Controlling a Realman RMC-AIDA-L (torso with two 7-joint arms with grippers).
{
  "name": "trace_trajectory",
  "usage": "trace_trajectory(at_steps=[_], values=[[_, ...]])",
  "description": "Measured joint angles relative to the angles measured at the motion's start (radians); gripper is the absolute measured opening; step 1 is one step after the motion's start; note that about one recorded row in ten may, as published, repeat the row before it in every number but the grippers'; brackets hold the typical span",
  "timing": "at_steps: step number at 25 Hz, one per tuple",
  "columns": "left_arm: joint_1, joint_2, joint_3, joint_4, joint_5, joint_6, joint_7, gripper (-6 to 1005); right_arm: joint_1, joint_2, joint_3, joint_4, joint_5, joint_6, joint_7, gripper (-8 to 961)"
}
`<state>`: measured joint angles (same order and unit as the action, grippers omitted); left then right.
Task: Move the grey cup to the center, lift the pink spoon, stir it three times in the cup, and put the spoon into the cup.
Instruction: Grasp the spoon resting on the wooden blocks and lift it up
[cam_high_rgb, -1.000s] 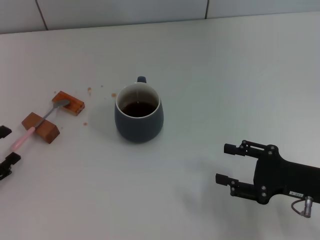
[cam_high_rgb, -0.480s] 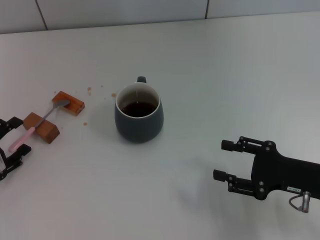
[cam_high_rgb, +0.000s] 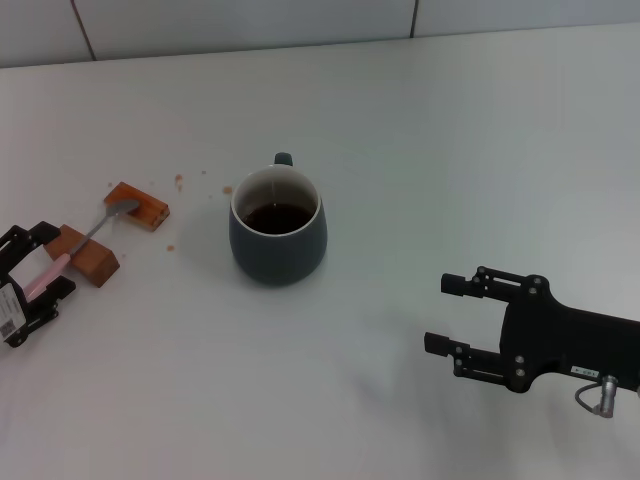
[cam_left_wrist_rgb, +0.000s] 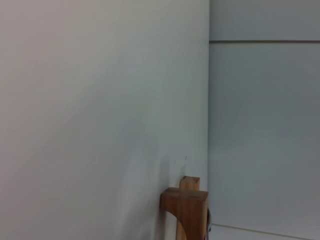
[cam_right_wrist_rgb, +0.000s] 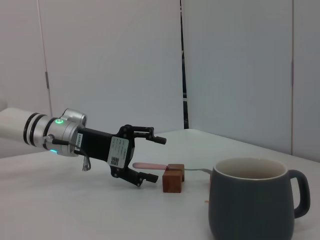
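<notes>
Your head view confirms what the right wrist view shows: the left gripper (cam_right_wrist_rgb: 152, 158), at nine o'clock of the grey cup (cam_high_rgb: 277, 226), straddles the pink spoon (cam_right_wrist_rgb: 150, 165) with jaws spread, while the right gripper (cam_high_rgb: 447, 314) waits released at four.

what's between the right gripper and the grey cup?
Nothing: head view shows only bare white table between the open right gripper and the grey cup.
</notes>
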<state>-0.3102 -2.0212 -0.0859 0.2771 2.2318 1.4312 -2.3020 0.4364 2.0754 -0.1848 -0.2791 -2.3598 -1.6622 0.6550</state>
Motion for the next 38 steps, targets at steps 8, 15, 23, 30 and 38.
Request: trace_trajectory(at_steps=[8,15,23,30,38], values=[[-0.006,-0.002,-0.001,-0.003,-0.003,-0.015,0.002,842,0.008,0.0,0.001,0.0,0.001,0.001,0.006,707],[-0.007,-0.003,-0.001,-0.003,-0.002,-0.024,0.003,842,0.012,0.0,-0.001,0.0,0.001,0.001,0.014,706],[0.003,-0.011,-0.002,-0.006,0.0,-0.035,0.01,540,0.015,0.0,0.0,0.0,0.001,0.001,0.014,706],[0.005,-0.011,-0.007,-0.021,-0.002,-0.036,0.024,339,0.019,0.0,0.001,0.0,0.001,0.001,0.014,705],[0.004,-0.01,-0.009,-0.025,-0.004,-0.042,0.033,338,0.024,0.0,-0.001,0.003,0.001,0.009,0.017,704]])
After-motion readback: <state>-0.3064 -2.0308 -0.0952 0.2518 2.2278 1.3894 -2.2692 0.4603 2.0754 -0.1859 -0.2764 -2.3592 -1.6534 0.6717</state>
